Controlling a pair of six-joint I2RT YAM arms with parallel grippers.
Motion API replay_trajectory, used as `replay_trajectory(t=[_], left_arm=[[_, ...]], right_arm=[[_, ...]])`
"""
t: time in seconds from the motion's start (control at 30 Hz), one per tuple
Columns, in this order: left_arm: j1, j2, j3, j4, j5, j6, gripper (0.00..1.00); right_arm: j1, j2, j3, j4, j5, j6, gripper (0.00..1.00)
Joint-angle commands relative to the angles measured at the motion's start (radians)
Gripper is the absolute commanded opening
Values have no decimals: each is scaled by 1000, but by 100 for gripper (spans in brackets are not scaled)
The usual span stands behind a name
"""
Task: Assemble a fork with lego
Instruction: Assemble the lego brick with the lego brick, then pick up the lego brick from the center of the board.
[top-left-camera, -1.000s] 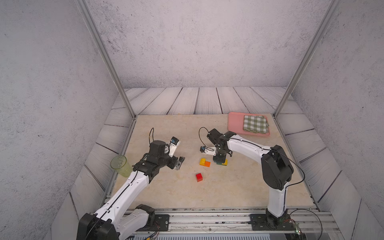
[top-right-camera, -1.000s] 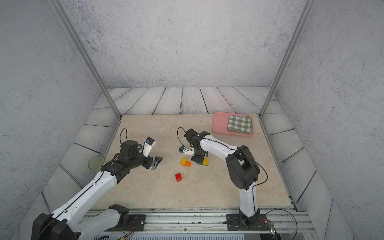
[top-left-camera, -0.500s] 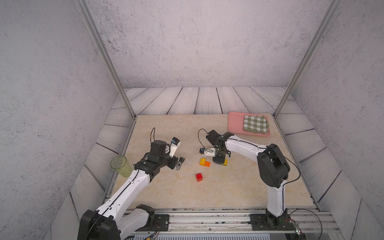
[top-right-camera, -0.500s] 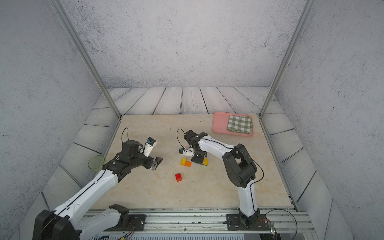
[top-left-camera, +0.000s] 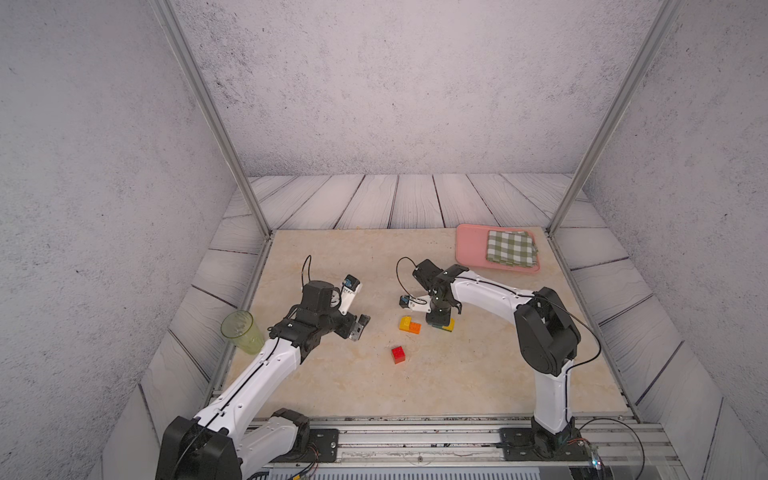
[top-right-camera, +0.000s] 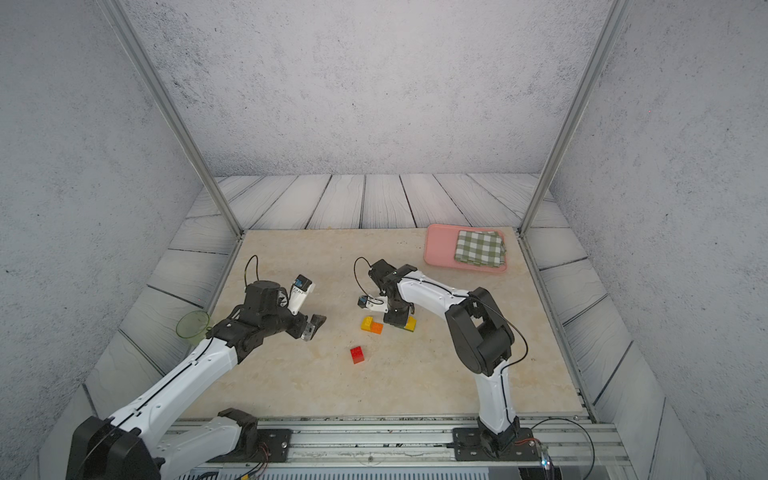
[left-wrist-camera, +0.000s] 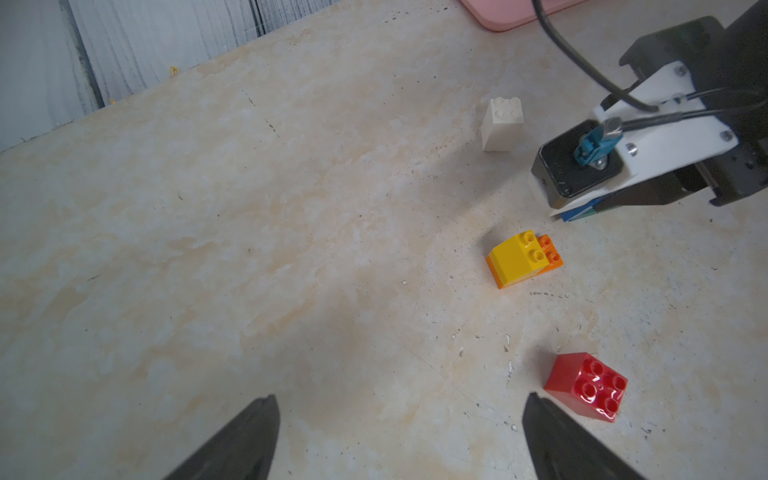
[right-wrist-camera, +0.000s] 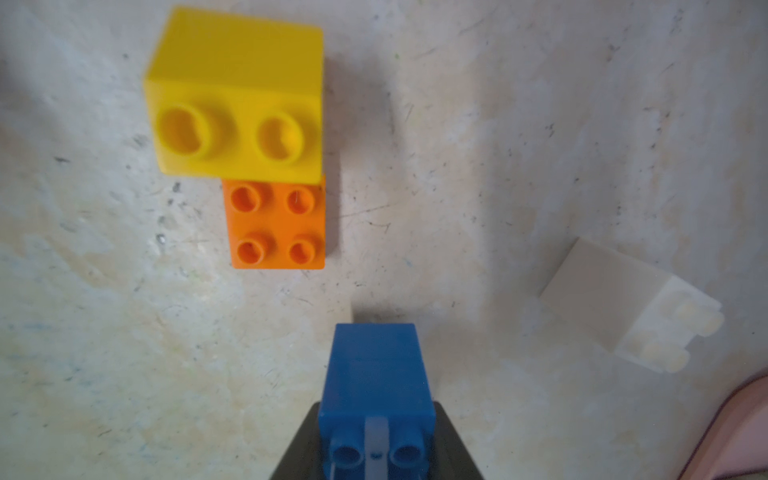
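Now right hand (right-wrist-camera: 376, 446) tight on blue brick (right-wrist-camera: 376, 370).

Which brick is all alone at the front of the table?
The red brick: it stands by itself, farther front than the yellow-on-orange pair and the white brick.

A pale marbled desk (top-left-camera: 332, 386) fills the middle of the floor. At its far right corner lies a pink tray (top-left-camera: 469, 249), and a folded green-and-white checked cloth (top-left-camera: 510, 248) rests on the tray's right half, as both top views show. A clear green cup (top-left-camera: 243, 332) stands just inside the desk's left edge. Metal posts (top-left-camera: 208, 116) rise from the far corners, and a metal rail (top-left-camera: 415, 432) runs along the near edge.
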Motion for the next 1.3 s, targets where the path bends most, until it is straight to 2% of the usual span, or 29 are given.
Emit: replay_trajectory(t=[0.0,0.13,0.37,0.57,0.77,1.07,1.27], left_arm=[[10,4,-2,10,4,5,98],[10,13,1,12,7,3,98],[10,25,7,12,9,3,98],[10,39,11,15,10,3,98],[10,44,15,18,11,3,98],[10,-5,11,4,8,4,98],[10,-38,9,-15,7,6,98]], right_arm=[[-9,53,-24,-25,-7,32,0],[-30,65,-35,-23,-54,62,0],[-60,126,45,-83,-99,106,0],[-44,127,4,-40,-38,97,0],[-31,84,-85,40,-15,94,0],[-29,-61,-73,56,-84,139,0],[0,-109,-70,37,-88,132,0]])
